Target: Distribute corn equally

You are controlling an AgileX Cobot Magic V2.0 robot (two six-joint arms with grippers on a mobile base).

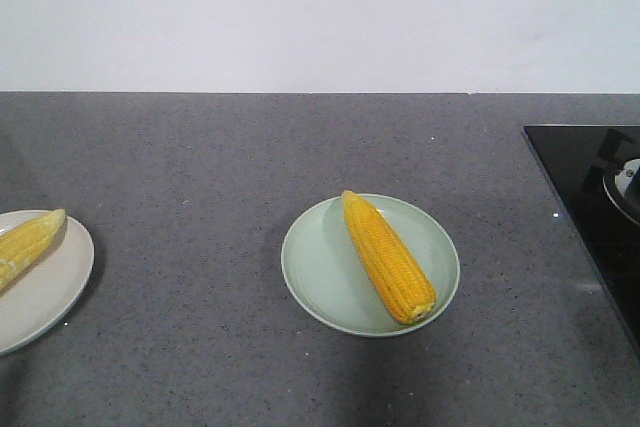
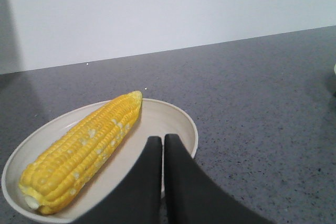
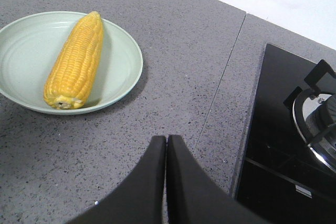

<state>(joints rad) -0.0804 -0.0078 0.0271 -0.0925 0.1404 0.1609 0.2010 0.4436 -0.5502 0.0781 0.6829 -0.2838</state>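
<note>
One corn cob [image 1: 388,257] lies diagonally on a pale green plate [image 1: 312,262] at the counter's middle; the right wrist view shows the same cob [image 3: 76,59] and plate [image 3: 123,69]. A second corn cob [image 1: 25,244] rests on a white plate [image 1: 50,292] at the left edge, seen close in the left wrist view as cob [image 2: 84,153] on plate [image 2: 176,121]. My left gripper [image 2: 162,140] is shut and empty, in front of the white plate, short of its near rim. My right gripper [image 3: 166,141] is shut and empty above bare counter, right of the green plate.
A grey speckled counter [image 1: 200,167] runs back to a white wall. A black glass cooktop [image 1: 590,187] with a burner [image 3: 317,119] sits at the right. A seam [image 3: 223,77] crosses the counter near it.
</note>
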